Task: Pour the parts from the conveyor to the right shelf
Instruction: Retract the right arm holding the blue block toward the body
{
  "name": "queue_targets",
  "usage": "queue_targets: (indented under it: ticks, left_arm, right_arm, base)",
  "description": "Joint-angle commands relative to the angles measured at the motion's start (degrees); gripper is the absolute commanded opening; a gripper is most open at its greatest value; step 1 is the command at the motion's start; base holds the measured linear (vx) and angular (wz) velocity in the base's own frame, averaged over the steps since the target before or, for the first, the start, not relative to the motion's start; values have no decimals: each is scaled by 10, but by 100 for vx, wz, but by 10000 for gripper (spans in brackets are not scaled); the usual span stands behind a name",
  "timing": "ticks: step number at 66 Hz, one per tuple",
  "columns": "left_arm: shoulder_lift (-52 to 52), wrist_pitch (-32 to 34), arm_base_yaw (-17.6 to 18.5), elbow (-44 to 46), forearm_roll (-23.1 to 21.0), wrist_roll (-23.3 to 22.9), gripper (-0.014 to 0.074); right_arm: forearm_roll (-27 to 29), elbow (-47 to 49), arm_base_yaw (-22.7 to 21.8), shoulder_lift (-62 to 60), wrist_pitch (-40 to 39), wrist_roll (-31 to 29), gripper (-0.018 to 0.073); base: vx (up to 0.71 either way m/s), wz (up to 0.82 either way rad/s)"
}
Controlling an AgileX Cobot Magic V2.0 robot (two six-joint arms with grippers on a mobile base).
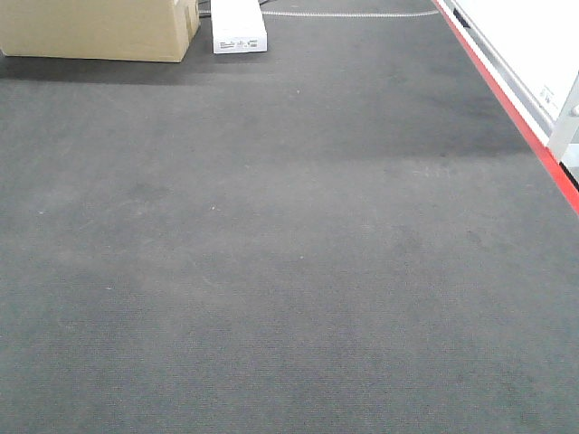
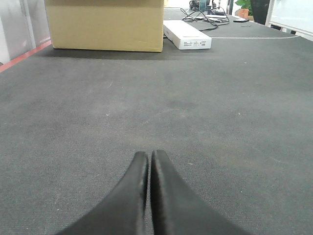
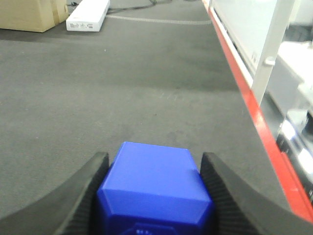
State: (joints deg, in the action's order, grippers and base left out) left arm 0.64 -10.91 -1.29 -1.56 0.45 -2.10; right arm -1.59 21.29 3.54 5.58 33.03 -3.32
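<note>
One blue part (image 3: 154,183) pinched between right gripper (image 3: 154,157) pads, bottom centre of right wrist view, above conveyor (image 1: 271,235) belt. Left gripper (image 2: 148,156) pressed together, empty. Pickup looks done; carry and pour to right shelf remain — shelf out of sight.

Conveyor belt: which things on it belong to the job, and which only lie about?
Job:
blue part, held in the right gripper
conveyor belt

Lying about:
cardboard box
white flat box
</note>
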Motion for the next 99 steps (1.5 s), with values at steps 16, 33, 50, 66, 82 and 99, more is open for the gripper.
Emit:
queue_targets:
  ticks: [16,33,50,66,82,99]
  left_arm:
    - [7,41,-2,11,-5,-5,-6]
    - [7,41,-2,11,-5,-5,-6]
    - [7,41,-2,11,-5,-5,-6]
    - [7,41,-2,11,-5,-5,-6]
    - [7,41,-2,11,-5,-5,-6]
    - [7,41,-2,11,-5,-5,-6]
  right_arm:
    - [-3,-10,-3,-25,-55,-11,-2]
    - [-3,-10,-3,-25,-55,-11,-2]
    - [-2,-10,-3,-25,-55,-11,-2]
    - [-2,-10,-3,-25,-53,-11,-2]
    - [-2,-10,-3,-25,-53,-11,-2]
    - [-2,-10,-3,-25,-53,-11,-2]
  base:
    - [0,0]
    - [0,0]
    - [0,0]
    - [0,0]
    - [0,0]
    - [-1,1]
